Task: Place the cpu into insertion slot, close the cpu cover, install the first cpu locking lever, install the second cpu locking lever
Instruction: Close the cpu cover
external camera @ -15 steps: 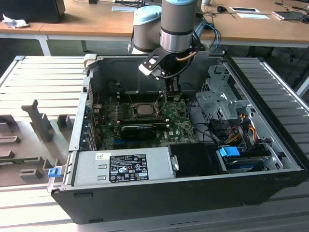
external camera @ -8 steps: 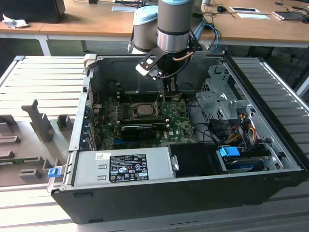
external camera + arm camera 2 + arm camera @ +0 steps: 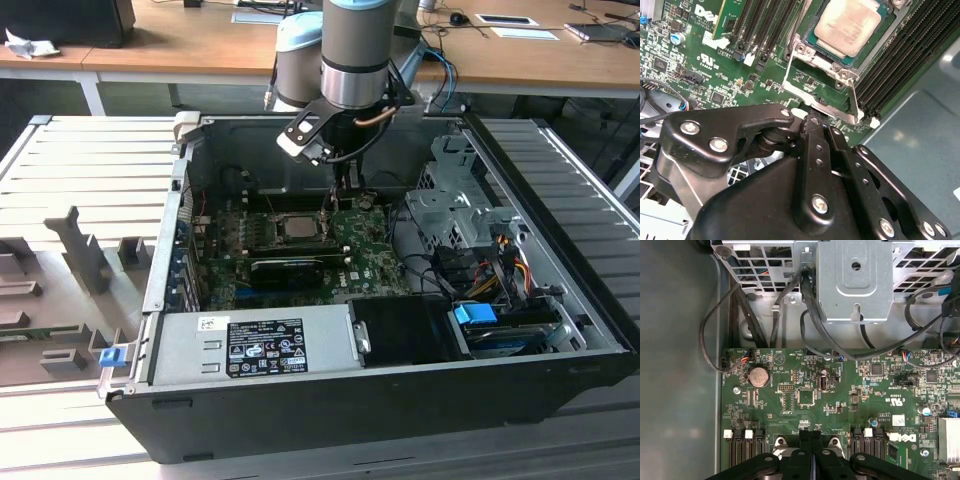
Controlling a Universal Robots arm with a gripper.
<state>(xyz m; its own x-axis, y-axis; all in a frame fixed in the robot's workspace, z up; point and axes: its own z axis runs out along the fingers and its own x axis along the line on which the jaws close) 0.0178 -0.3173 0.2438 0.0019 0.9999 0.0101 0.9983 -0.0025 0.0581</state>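
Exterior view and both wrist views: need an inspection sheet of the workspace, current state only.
Surface: motherboard in an open computer case, on a grey slatted platform.
Job's things: cpu sits in the insertion slot; cpu cover swung open, not over the chip.
Clutter: grey fixture blocks on the platform, exterior view's left.
Grippers: gripper with fingers shut at the cover's free edge; whether they pinch it is unclear.
Cables: black cables beside the drive cage; coloured bundle.
Surroundings: wooden desks behind.
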